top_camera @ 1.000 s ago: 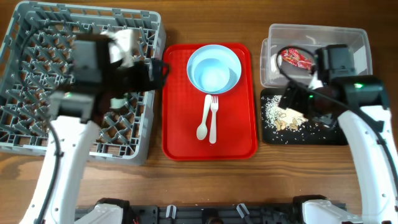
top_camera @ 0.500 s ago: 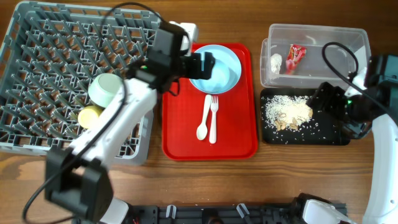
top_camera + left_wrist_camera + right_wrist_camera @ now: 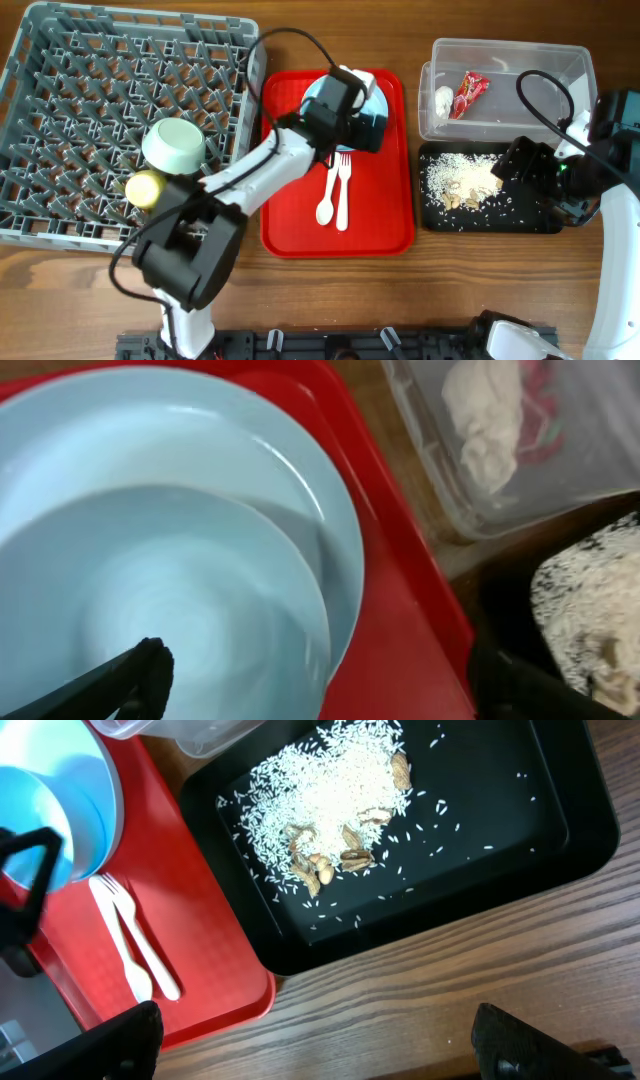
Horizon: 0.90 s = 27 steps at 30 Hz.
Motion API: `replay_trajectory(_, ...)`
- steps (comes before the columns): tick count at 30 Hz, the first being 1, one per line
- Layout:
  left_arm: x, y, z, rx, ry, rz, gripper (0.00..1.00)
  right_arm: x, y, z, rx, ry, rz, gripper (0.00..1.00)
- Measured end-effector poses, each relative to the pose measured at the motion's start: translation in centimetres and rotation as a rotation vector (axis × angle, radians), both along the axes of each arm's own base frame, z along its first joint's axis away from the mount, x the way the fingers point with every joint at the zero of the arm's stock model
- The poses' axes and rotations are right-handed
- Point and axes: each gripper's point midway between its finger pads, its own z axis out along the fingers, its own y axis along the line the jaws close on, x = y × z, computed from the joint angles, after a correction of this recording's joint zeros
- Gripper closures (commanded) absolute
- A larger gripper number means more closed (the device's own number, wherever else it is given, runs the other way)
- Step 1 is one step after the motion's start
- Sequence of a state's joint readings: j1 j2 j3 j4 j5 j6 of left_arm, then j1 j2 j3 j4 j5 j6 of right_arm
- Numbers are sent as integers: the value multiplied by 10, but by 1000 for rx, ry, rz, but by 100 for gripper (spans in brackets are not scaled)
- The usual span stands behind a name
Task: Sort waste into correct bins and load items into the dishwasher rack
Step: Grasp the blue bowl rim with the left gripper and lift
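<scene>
The light blue bowl (image 3: 150, 590) sits on the pale plate (image 3: 250, 420) at the far end of the red tray. My left gripper (image 3: 362, 122) hovers open over the bowl's right rim, nothing between its fingers. A white spoon (image 3: 326, 195) and fork (image 3: 343, 190) lie below it. The green bowl (image 3: 173, 146) and yellow cup (image 3: 145, 187) rest in the grey dishwasher rack (image 3: 60, 60). The red wrapper (image 3: 468, 92) and white scrap (image 3: 444, 98) lie in the clear tub (image 3: 560, 60). Rice crumbs (image 3: 463, 180) cover the black tray (image 3: 530, 215). My right gripper (image 3: 540, 170) is open and empty over that tray's right part.
The flat red tray (image 3: 290, 220) lies between the rack and the black tray. Bare wooden table (image 3: 450, 1000) runs along the front edge. The left arm stretches diagonally from the front across the rack's near right corner.
My left arm swung from the rack to the blue bowl, leaving the green bowl and yellow cup in the rack. My right arm drew back from the tub to the right.
</scene>
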<state>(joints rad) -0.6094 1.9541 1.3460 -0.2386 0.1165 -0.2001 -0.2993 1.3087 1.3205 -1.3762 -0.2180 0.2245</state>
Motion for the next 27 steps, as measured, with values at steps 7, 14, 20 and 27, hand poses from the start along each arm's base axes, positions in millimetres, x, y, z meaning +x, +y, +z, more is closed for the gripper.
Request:
replay_trajectory(7,-1,7,-36,94,29,27,42,0,1,0,1,-1,7,0)
replay_trajectory(14,-7,15,-52,142,69,30,69,0,1,0,1,-1,8,0)
replay_trajectory(20,-11,19,-56,164,86,31,83,-1,1,0,3,2,8,0)
replay_trajectory(27,-5,20,-52,174,58,39,96,-2,1,0,3,6,11,0)
